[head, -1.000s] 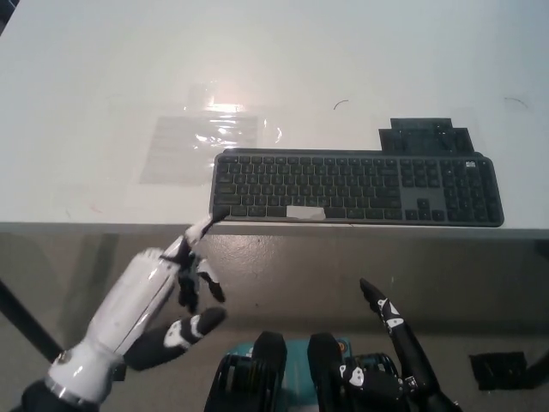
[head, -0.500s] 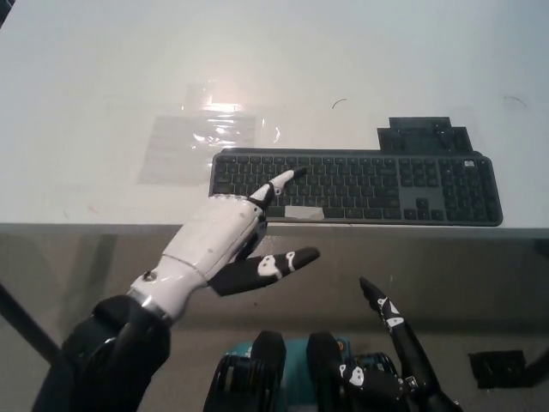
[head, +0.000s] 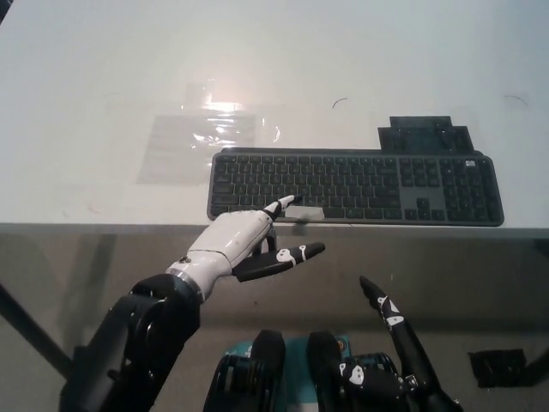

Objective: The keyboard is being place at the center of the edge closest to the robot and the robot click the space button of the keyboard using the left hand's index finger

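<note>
Spanning the upper half of the head view, a white table (head: 94, 60) ends in a straight near edge, with a grey floor below it. A dark keyboard (head: 369, 184) lies flat along that near edge, parallel to it and set somewhat to the picture's right of the middle.

The white left hand (head: 233, 245) reaches up from the lower left on a black forearm and sits just in front of the table edge, below the keyboard's left part. It holds nothing. One finger points forward with its tip at the keyboard's front row, and the thumb juts out sideways well apart from it; the other fingers are tucked out of sight.

A clear plastic sheet (head: 202, 137) lies flat on the table just behind the keyboard's left end, catching glare. A flat black piece (head: 423, 135) sits against the keyboard's back edge toward its right.

The black right hand (head: 396, 339) rests low near the bottom, fingers stretched out and empty.

The space bar (head: 305, 212) carries a pale strip, and the pointing fingertip (head: 283, 203) lines up with its left end in the view; whether it presses down cannot be told.
</note>
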`<state>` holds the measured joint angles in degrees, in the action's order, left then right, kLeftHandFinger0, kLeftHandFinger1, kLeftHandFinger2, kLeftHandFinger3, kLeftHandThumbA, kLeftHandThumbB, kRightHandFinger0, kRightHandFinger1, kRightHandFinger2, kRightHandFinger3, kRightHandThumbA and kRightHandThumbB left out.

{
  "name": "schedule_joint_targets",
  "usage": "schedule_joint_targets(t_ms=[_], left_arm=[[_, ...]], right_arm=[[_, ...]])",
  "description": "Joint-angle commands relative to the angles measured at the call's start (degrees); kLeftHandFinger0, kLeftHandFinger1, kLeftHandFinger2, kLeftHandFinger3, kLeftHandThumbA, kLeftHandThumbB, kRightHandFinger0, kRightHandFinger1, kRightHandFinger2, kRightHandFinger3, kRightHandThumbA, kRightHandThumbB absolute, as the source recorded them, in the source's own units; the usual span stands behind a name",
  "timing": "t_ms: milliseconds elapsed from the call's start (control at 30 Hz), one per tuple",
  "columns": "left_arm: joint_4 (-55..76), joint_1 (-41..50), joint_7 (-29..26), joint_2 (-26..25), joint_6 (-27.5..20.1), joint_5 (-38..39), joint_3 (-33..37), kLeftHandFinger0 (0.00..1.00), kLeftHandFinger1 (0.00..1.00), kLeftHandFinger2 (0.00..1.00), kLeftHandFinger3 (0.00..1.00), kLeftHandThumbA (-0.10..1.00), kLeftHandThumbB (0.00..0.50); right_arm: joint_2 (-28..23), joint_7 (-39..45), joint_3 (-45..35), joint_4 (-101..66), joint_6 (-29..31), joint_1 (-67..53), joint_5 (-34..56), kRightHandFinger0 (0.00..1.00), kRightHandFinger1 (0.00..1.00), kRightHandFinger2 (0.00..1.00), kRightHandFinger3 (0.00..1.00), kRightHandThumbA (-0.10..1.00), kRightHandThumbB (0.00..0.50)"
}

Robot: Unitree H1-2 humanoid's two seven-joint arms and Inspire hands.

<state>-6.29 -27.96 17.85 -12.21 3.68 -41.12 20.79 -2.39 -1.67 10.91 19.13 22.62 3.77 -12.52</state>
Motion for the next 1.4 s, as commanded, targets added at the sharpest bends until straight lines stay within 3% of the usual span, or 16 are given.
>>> schedule_joint_targets(t_ms=[0, 233, 467, 500, 667, 733, 767, 900, 1000, 1100, 1267, 1367], left_arm=[[-2.7, -3.3, -2.0, 0.4, 0.3, -1.1, 0.5, 0.03, 0.31, 0.39, 1.00, 1.00, 0.400], [-9.9, -6.5, -2.6, 0.8, 0.1, -2.0, 2.1, 0.10, 0.40, 0.47, 1.00, 1.00, 0.397], [-19.3, -8.1, -6.1, 2.5, -0.7, -3.1, 4.5, 0.14, 0.40, 0.44, 1.00, 1.00, 0.445], [-22.6, -7.7, -7.0, 3.1, -1.1, -3.1, 5.1, 0.10, 0.35, 0.39, 1.00, 1.00, 0.413], [-34.0, -7.1, -11.5, 4.3, -3.4, -3.4, 7.9, 0.08, 0.36, 0.42, 1.00, 1.00, 0.391], [-35.4, -7.1, -12.5, 4.4, -4.2, -3.3, 8.3, 0.12, 0.37, 0.40, 1.00, 1.00, 0.395], [-34.7, -6.5, -12.3, 4.2, -4.0, -3.2, 8.5, 0.10, 0.35, 0.38, 1.00, 1.00, 0.428], [-28.7, -3.6, -11.2, 3.1, -3.3, -2.9, 9.8, 0.02, 0.31, 0.35, 1.00, 1.00, 0.463], [-18.2, -0.7, -8.7, 1.8, -2.9, -2.1, 10.2, 0.03, 0.33, 0.35, 1.00, 1.00, 0.428], [-4.1, 2.9, -6.7, 0.4, -2.4, -0.8, 9.6, 0.00, 0.23, 0.22, 1.00, 1.00, 0.423], [14.4, 6.4, -2.7, -0.4, -0.4, 1.0, 8.2, 0.00, 0.15, 0.15, 1.00, 1.00, 0.441], [28.5, 8.1, -0.5, -1.0, 0.4, 3.1, 6.8, 0.00, 0.00, 0.04, 1.00, 1.00, 0.430]], right_arm=[[0.3, -0.6, -0.3, -1.8, 3.3, 1.4, -0.2, 1.00, 1.00, 1.00, 1.00, 1.00, 0.335], [0.3, -0.4, -0.3, -2.1, 2.6, 1.7, -0.5, 1.00, 1.00, 1.00, 1.00, 1.00, 0.338], [0.1, 0.0, -0.3, -2.5, 2.1, 2.4, -0.4, 1.00, 1.00, 1.00, 1.00, 1.00, 0.332], [0.0, 0.1, -0.2, -2.5, 2.3, 2.4, -0.4, 1.00, 1.00, 1.00, 1.00, 1.00, 0.331], [-0.1, -0.1, -0.4, -2.8, 1.9, 2.5, -0.5, 1.00, 1.00, 1.00, 1.00, 1.00, 0.339], [-0.3, -0.1, -0.5, -2.4, 2.3, 2.9, -0.4, 1.00, 1.00, 1.00, 1.00, 1.00, 0.337], [-0.3, -0.2, -0.6, -2.4, 2.1, 3.0, -0.4, 1.00, 1.00, 1.00, 1.00, 1.00, 0.348], [-0.2, -0.2, -0.5, -2.3, 2.2, 2.7, -0.4, 1.00, 1.00, 1.00, 1.00, 1.00, 0.353], [-0.2, -0.3, -0.6, -2.3, 1.8, 2.5, -0.5, 1.00, 1.00, 1.00, 1.00, 1.00, 0.363], [-0.4, -0.2, -0.5, -2.5, 1.3, 2.3, -0.8, 1.00, 1.00, 1.00, 1.00, 1.00, 0.366], [-0.4, -0.2, -0.5, -2.1, 1.7, 2.2, -0.6, 1.00, 1.00, 1.00, 1.00, 1.00, 0.364], [-0.2, -0.1, -0.5, -1.7, 2.6, 2.2, 0.0, 1.00, 1.00, 1.00, 1.00, 1.00, 0.375]])
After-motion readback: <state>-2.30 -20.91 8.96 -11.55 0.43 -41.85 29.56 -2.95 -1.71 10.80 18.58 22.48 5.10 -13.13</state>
